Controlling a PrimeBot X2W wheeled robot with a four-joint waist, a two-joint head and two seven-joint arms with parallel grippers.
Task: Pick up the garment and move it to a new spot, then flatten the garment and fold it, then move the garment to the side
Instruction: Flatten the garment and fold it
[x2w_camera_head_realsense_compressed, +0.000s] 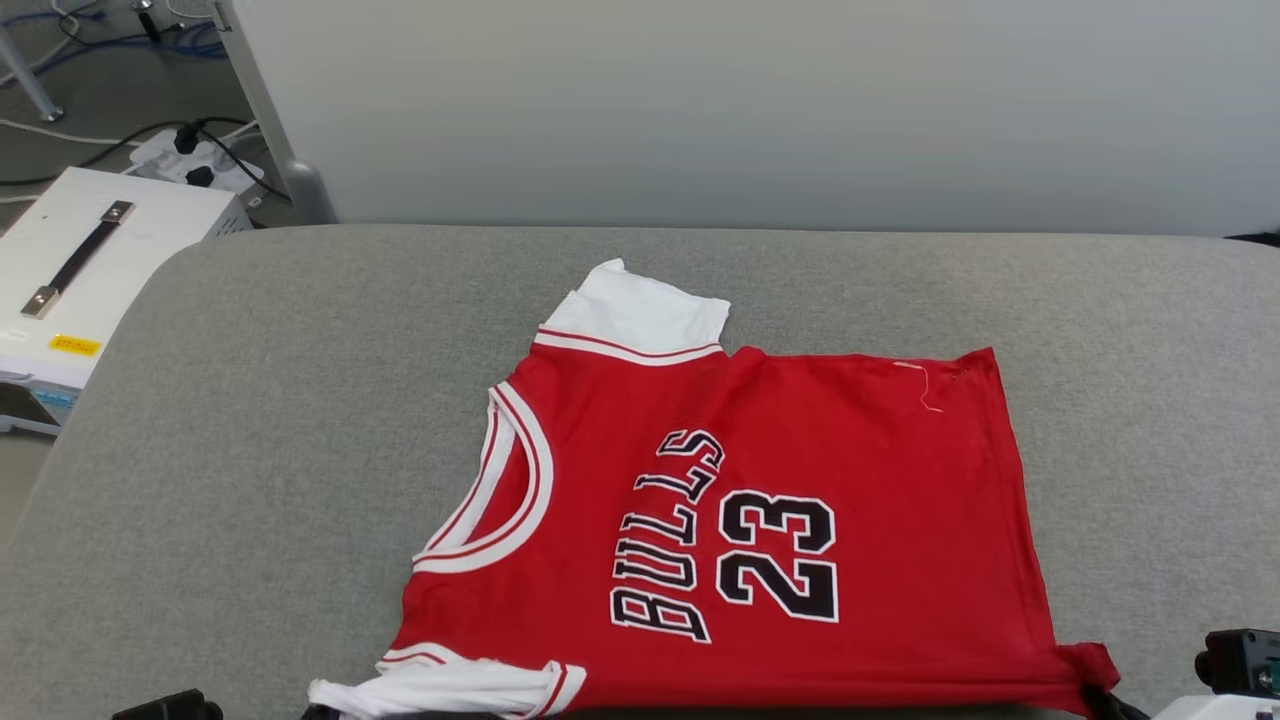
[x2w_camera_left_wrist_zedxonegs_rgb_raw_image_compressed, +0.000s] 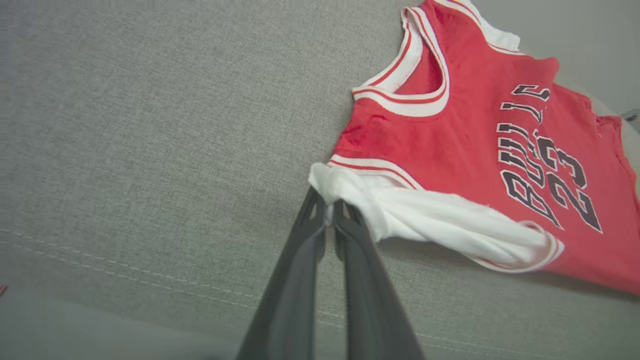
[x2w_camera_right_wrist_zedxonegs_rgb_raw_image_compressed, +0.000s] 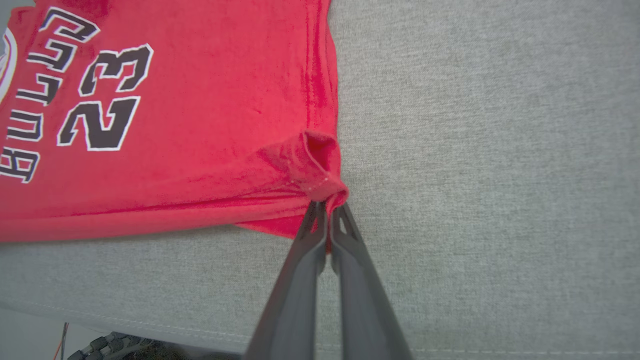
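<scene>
The garment (x2w_camera_head_realsense_compressed: 760, 500), a red jersey T-shirt with white sleeves and black "BULLS 23" lettering, lies spread face up on the grey cushioned surface (x2w_camera_head_realsense_compressed: 300, 400). Its neck points left and its hem right. Its near edge sits at the bottom of the head view. In the left wrist view my left gripper (x2w_camera_left_wrist_zedxonegs_rgb_raw_image_compressed: 328, 210) is shut on the bunched near white sleeve (x2w_camera_left_wrist_zedxonegs_rgb_raw_image_compressed: 440, 220). In the right wrist view my right gripper (x2w_camera_right_wrist_zedxonegs_rgb_raw_image_compressed: 327, 207) is shut on the near red hem corner (x2w_camera_right_wrist_zedxonegs_rgb_raw_image_compressed: 315, 170), which is puckered and slightly lifted. The far sleeve (x2w_camera_head_realsense_compressed: 640, 310) lies flat.
Left of the grey surface, on the floor, stands a white box with a black handle (x2w_camera_head_realsense_compressed: 90, 250), with a power strip and cables (x2w_camera_head_realsense_compressed: 190, 160) behind it. A pale panel (x2w_camera_head_realsense_compressed: 760, 100) on a metal leg (x2w_camera_head_realsense_compressed: 295, 180) rises along the far edge. Bare cushion lies left, right and beyond the shirt.
</scene>
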